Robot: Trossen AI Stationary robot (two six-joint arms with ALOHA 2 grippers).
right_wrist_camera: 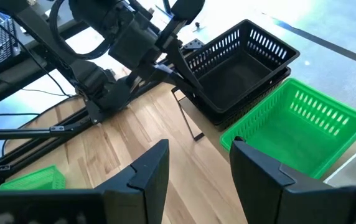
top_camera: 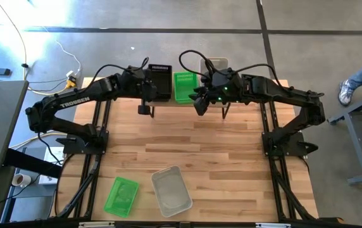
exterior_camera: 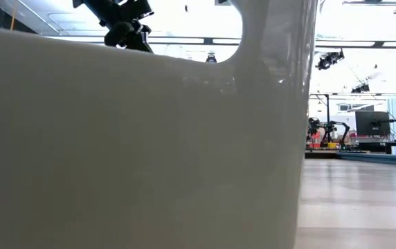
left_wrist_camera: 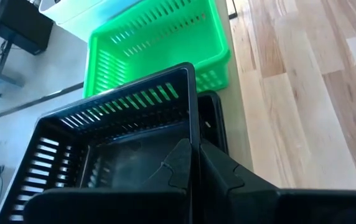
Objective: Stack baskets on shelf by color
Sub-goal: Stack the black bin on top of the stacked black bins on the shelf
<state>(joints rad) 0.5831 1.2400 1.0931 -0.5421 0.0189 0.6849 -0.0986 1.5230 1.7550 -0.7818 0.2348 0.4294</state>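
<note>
Wooden planks, pale and striped, make the table. At its far edge sits the shelf on thin black legs, carrying a black slatted basket nested on another, touching a green basket. A clear basket and a second green one lie near the front. The left gripper pinches the black basket's rim — the right gripper hangs spread, holding nothing.

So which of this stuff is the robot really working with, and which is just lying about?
Part of the job:
black baskets stacked on the shelf, top one held by the left pincer
green basket on the shelf
green basket and clear basket waiting on the table

Just lying about:
white cable on the floor
white mug
</note>
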